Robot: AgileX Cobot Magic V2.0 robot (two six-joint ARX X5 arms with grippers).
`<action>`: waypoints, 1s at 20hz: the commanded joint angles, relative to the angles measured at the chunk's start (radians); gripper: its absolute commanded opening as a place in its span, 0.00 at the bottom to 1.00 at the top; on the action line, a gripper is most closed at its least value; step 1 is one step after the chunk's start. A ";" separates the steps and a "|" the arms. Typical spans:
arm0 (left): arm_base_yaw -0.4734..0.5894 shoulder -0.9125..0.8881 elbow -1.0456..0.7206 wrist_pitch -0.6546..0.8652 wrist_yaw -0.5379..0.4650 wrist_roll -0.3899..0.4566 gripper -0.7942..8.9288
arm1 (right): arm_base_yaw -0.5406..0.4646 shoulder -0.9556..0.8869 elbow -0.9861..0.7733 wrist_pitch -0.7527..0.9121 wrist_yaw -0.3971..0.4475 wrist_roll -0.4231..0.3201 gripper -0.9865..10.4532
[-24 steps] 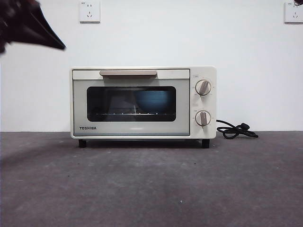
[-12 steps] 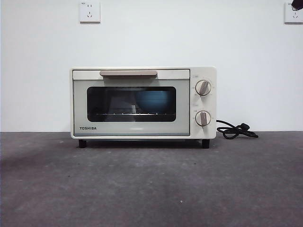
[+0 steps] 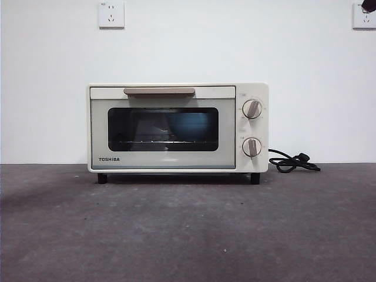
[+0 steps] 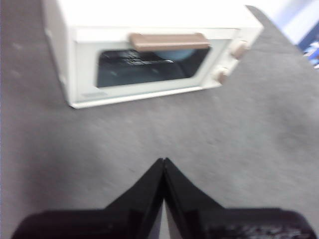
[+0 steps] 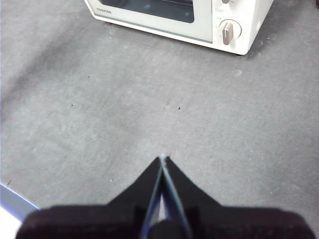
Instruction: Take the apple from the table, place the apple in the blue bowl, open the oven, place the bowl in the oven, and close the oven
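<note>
The cream-white oven stands on the dark grey table with its door closed and the beige bar handle at the top. Through the dark glass the blue bowl shows inside on the rack. The apple is hidden from view. The oven also appears in the left wrist view, well beyond my left gripper, which is shut on nothing above bare table. My right gripper is shut and empty too, back from the oven. In the front view only a black tip shows at the top right corner.
A black cord lies coiled on the table to the right of the oven. Two wall sockets are mounted on the white wall behind. Two round knobs sit on the oven's right panel.
The dark arm that filled the front view's top left corner a second ago has withdrawn out of view. The oven and the bowl inside it have not moved.
</note>
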 commanded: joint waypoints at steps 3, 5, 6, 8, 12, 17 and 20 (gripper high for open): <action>-0.016 -0.074 -0.003 0.075 -0.106 0.178 0.08 | 0.001 0.000 -0.008 0.003 0.002 0.008 0.09; -0.021 -0.126 -0.007 0.109 -0.113 0.210 0.08 | 0.001 0.000 -0.008 0.003 0.002 0.008 0.09; -0.021 -0.145 -0.010 0.127 -0.129 0.225 0.08 | 0.001 0.000 -0.008 0.003 0.002 0.008 0.09; -0.022 -0.178 -0.029 0.164 -0.164 0.241 0.08 | 0.001 0.000 -0.008 0.003 0.002 0.008 0.09; -0.038 -0.282 -0.207 0.346 -0.181 0.241 0.08 | 0.001 0.000 -0.008 0.003 0.002 0.008 0.09; -0.039 -0.458 -0.615 0.671 -0.182 0.217 0.08 | 0.001 0.000 -0.008 0.003 0.002 0.008 0.09; -0.039 -0.589 -0.823 0.754 -0.247 0.159 0.08 | 0.001 0.000 -0.008 0.003 0.001 0.008 0.09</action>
